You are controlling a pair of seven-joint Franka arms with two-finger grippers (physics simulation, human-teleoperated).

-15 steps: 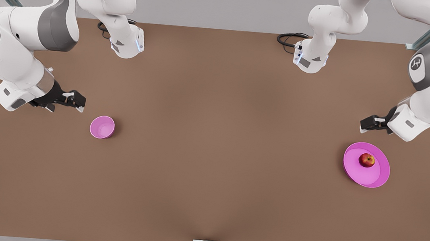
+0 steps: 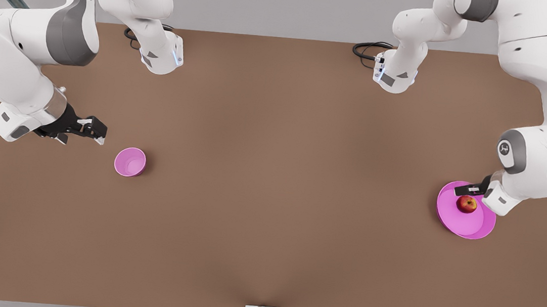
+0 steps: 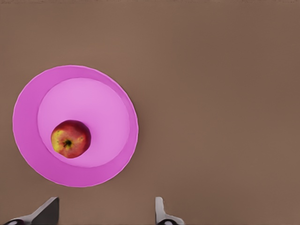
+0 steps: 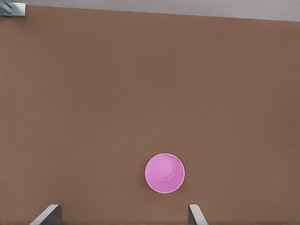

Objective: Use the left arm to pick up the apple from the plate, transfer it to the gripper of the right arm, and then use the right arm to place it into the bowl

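The small red and yellow apple (image 2: 466, 204) lies on the wide shallow magenta-pink plate (image 2: 469, 227) at the front view's right edge, with the left gripper (image 2: 473, 190) hanging just above it. In the left wrist view its fingers (image 3: 47, 212) stand open and the apple (image 3: 71, 138) sits beyond them, not between. The right gripper (image 2: 95, 130), fingers spread, waits at the front view's left near the small deep pink bowl (image 2: 130, 162); its wrist view shows the bowl's bare inside (image 4: 164, 173) on the brown table (image 2: 271, 173)

brown table (image 2: 271, 173), black cables (image 2: 366, 49)
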